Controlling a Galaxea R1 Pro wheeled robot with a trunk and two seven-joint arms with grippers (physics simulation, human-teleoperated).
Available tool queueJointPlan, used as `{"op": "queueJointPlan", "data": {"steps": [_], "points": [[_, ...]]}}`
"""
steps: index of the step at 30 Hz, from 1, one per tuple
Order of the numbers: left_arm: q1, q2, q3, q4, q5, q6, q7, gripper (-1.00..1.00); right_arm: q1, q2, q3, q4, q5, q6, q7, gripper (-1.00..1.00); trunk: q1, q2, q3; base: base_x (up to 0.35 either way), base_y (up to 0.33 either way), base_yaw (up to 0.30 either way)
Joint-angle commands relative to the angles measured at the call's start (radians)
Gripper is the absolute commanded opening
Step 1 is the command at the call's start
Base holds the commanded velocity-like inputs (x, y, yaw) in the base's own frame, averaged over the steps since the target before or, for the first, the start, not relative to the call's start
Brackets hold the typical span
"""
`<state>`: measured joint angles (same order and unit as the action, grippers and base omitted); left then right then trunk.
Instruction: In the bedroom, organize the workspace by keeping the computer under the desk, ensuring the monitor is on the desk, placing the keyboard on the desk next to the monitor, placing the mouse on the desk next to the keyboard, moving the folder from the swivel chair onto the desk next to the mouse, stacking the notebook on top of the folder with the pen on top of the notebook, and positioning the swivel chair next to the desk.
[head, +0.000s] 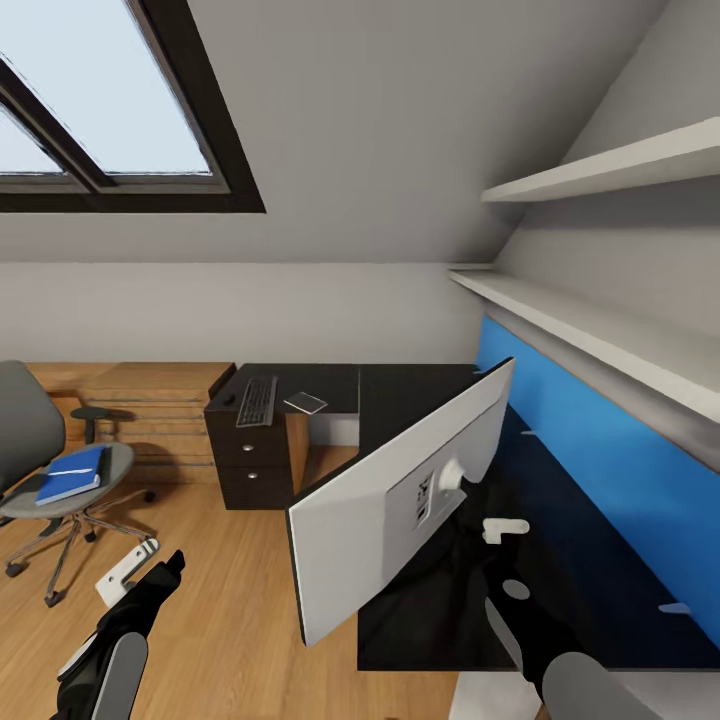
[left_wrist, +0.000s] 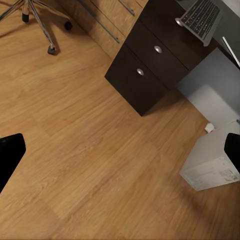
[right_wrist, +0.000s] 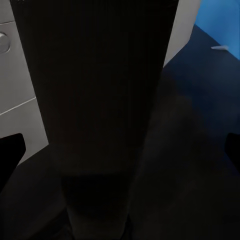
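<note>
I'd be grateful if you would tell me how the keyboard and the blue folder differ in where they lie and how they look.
The keyboard lies on the black desk, on its far wing above the drawers; the folder lies on the swivel chair seat, off the desk. The keyboard is slim with dark keys in a silver-grey frame; the folder is bright blue with white page edges. Both are flat, rectangular and lying free of either gripper.

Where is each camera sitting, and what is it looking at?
Head view: high on the robot, looking down at the monitor on the desk; both arms show.
Left wrist view: by the left pincer, looking down at the floor, drawers and computer; fingertips show.
Right wrist view: by the right pincer, facing the monitor's stand; fingertips show.
Head and left wrist views share the keyboard.
</note>
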<state>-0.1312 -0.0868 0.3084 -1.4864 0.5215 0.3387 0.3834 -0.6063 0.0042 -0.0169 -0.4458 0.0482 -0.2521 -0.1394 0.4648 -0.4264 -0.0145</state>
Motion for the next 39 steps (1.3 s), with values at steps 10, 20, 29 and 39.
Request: {"op": "queueJointPlan", "data": {"steps": [10,20,29,39], "points": [[-0.001,-0.001,0.000,-0.002,0.009,0.003,0.005,1.00,-0.001,0.000,-0.002,0.001,0.005,-0.003,-0.003,1.00,0.001,-0.002,-0.002,0.015,-0.001,0.000],[-0.001,-0.001,0.000,-0.002,0.009,0.003,0.005,1.00,-0.001,0.000,-0.002,0.000,0.005,-0.003,-0.003,1.00,0.001,-0.002,-0.002,0.005,0.000,0.000],[-0.001,-0.001,0.000,-0.002,0.009,0.003,0.005,1.00,-0.001,0.000,-0.002,-0.001,0.005,-0.001,-0.003,-1.00,0.001,-0.002,-0.002,0.000,0.000,0.000],[-0.001,-0.001,0.001,-0.002,0.009,0.003,0.005,1.00,-0.001,0.000,-0.002,-0.001,0.005,-0.001,-0.003,-1.00,0.001,-0.002,-0.002,0.000,0.000,0.000]]}}
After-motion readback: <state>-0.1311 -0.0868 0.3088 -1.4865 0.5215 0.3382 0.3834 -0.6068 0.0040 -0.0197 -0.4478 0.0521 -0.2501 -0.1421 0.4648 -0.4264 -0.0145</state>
